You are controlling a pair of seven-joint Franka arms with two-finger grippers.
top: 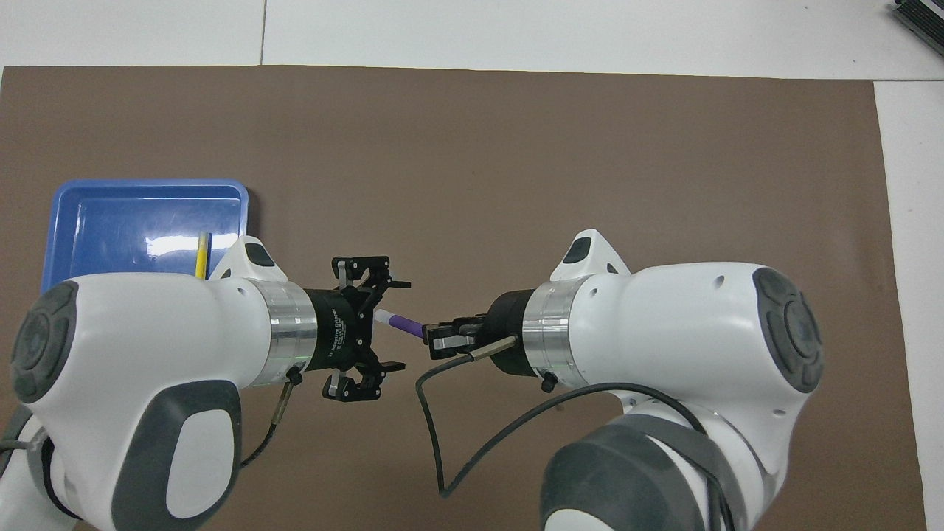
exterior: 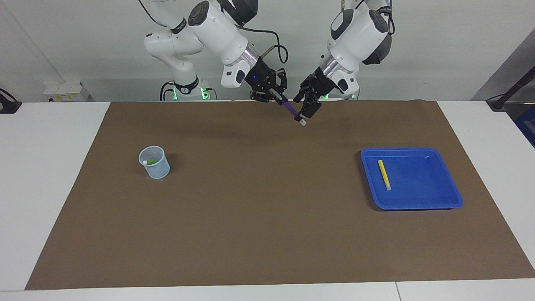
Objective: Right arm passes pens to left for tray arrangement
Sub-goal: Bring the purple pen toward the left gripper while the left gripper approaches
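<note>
Top centre: right gripper (exterior: 276,93) clenched on purple pen (exterior: 291,110); left gripper (exterior: 306,109) spread around its pale tip. Close yours squarely before releasing.

Mid-counter, up by the robots' edge, the two grippers meet in the air: the left gripper (top: 391,324) gapes around the purple pen (top: 402,323) clamped in the right gripper (exterior: 278,97). Obstacles on the mat (exterior: 267,234): mesh cup (exterior: 154,162) toward the right arm's end, blue tray (exterior: 451,200) with yellow pen (exterior: 384,174) toward the left arm's end. Between them the mat lies unobstructed.
</note>
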